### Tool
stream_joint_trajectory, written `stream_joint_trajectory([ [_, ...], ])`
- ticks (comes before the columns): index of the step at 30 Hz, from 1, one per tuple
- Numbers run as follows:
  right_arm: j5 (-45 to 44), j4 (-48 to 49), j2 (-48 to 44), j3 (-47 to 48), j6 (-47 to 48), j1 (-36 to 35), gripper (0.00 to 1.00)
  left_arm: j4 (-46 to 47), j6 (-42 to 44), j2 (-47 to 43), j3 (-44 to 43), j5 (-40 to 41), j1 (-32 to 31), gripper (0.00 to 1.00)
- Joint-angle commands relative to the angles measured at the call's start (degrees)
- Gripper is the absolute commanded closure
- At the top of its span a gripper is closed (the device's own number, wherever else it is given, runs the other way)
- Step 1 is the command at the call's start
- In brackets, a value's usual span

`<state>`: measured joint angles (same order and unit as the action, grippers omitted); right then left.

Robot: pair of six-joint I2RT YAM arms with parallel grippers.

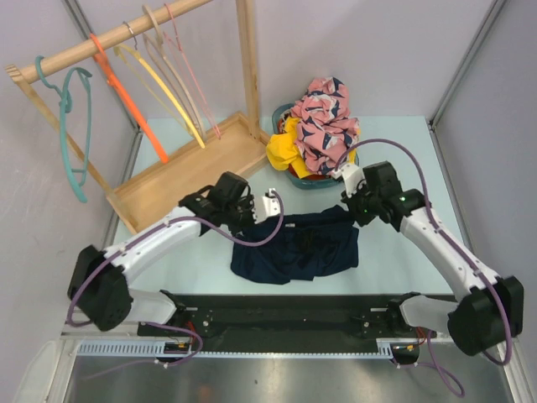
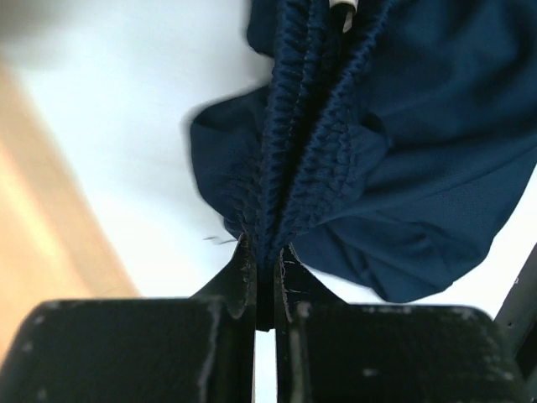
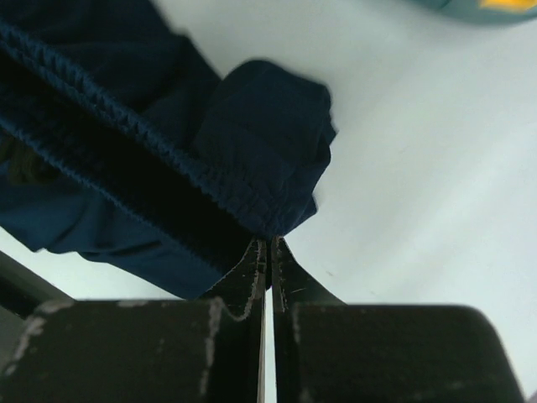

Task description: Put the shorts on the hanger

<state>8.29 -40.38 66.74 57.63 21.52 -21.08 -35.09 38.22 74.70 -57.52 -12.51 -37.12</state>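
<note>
**Both grippers on the waistband — hanger far off on the rack**

We see the shorts (image 1: pixel 298 248) spread mid-table between the two arms, waistband on the far side and legs draped toward the near edge. The left gripper (image 2: pixel 264 252) has its fingers pressed together on the gathered elastic at the left end of the waistband. The right gripper (image 3: pixel 270 243) pinches the right end just the same, with only a thin slit between its fingers. The waistband is off the table (image 1: pixel 403 151).

The near hem lies just beside the black base rail (image 1: pixel 294 306). Far of the right gripper stands a teal basket (image 1: pixel 336 183) heaped with pink and yellow garments, close to the waistband's right end. Bare table runs along the right side, and a strip lies between the shorts and the wooden tray (image 1: pixel 193 168) at the far left.

The hanger (image 1: pixel 201 92) hangs from the wooden rail (image 1: pixel 126 34) above that tray — rightmost in the row, next to the upright post (image 1: pixel 249 67), well apart from the shorts.
</note>
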Motion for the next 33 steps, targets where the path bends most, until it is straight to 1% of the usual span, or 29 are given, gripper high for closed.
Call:
stream_joint_trajectory([
  [1,0.0,5.4,6.2,-2.6,2.8,-0.4,1.0,5.9,0.4,5.5,4.3,-2.3,-0.1,1.0],
  [3,0.4,5.1,7.4,-2.9,3.4,-0.8,1.0,6.7,0.2,7.7,6.4,-2.9,-0.1,1.0],
  [6,1.5,3.2,8.4,-4.4,3.9,-1.7,1.0,6.6,0.8,8.4,8.9,-3.0,-0.1,1.0],
  [7,1.6,2.8,8.2,-5.0,4.1,-2.2,1.0,6.4,0.9,8.4,9.9,-3.2,-0.1,0.98],
  [8,2.0,2.3,7.4,-6.3,4.1,-2.7,1.0,6.2,1.2,7.8,10.3,-3.4,-0.1,0.95],
  [9,2.3,1.7,6.8,-6.6,4.2,-2.8,0.98,5.9,1.3,6.2,10.8,-3.8,-0.1,0.8],
  [10,2.9,1.4,6.1,-7.0,4.2,-3.1,0.94,5.2,1.4,5.0,11.3,-4.8,-0.2,0.74],
  [11,3.3,1.1,4.4,-7.1,4.2,-3.1,0.9,4.8,1.7,3.5,11.4,-5.1,-0.4,0.7],
  [12,3.6,0.6,3.3,-7.0,4.6,-3.2,0.81,4.2,1.7,2.0,11.4,-5.3,-0.8,0.59],
  [13,3.7,0.1,2.1,-7.0,4.8,-3.4,0.75,2.7,1.8,-1.0,11.2,-5.2,-1.2,0.52],
  [14,3.9,-0.5,0.9,-6.9,5.3,-3.6,0.7,1.4,2.6,-2.4,10.6,-5.0,-2.4,0.48],
  [15,4.2,-2.3,-1.8,-7.0,6.2,-3.9,0.59,-0.1,3.3,-3.8,10.1,-5.2,-3.2,0.41],
  [17,3.7,-4.0,-4.3,-6.7,7.7,-3.9,0.47,-4.2,3.8,-8.1,8.6,-5.0,-5.1,0.33],
  [18,3.3,-5.7,-6.9,-6.3,8.1,-3.8,0.36,-5.6,3.6,-9.6,7.7,-5.4,-5.2,0.27],
  [21,3.0,-8.0,-10.4,-3.8,9.4,-2.9,0.22,-11.7,3.4,-14.2,2.9,-7.8,-5.2,0.25],
  [23,4.6,-8.5,-12.5,-0.9,9.4,-2.0,0.17,-15.3,2.1,-17.0,-1.7,-8.8,-5.1,0.25],
  [24,5.2,-7.6,-13.0,-0.1,8.7,-1.7,0.11,-16.4,2.0,-18.0,-3.5,-10.8,-4.9,0.23],
  [26,7.8,-4.3,-13.3,3.3,6.1,-0.8,0.1,-18.4,0.5,-20.4,-9.0,-11.8,-4.8,0.18],
  [27,8.7,-2.8,-12.8,5.0,4.7,-0.7,0.09,-18.6,-0.8,-21.1,-11.0,-12.7,-4.8,0.06],
  [28,10.9,-1.0,-11.3,6.6,3.3,-0.5,0.09,-18.7,-2.2,-21.4,-15.6,-13.0,-4.8,0.04],
  [29,12.3,0.7,-10.1,10.4,-0.1,-0.5,0.09,-19.2,-3.8,-21.5,-18.3,-13.6,-4.7,0.02],
  [30,13.8,5.2,-8.9,12.1,-2.0,-0.5,0.08,-19.6,-4.7,-21.0,-21.0,-14.4,-4.5,0.0],
  [31,15.9,8.0,-7.7,13.5,-4.4,-0.5,0.09,-18.8,-5.9,-20.9,-26.1,-14.6,-3.4,0.0],
  [32,17.1,14.4,-5.0,16.2,-6.7,-0.6,0.1,-17.8,-9.6,-20.6,-28.7,-15.1,-2.5,0.0],
  [33,18.1,17.6,-3.6,17.3,-11.4,-0.6,0.11,-15.5,-11.5,-19.9,-31.1,-15.8,-1.5,0.0],
])
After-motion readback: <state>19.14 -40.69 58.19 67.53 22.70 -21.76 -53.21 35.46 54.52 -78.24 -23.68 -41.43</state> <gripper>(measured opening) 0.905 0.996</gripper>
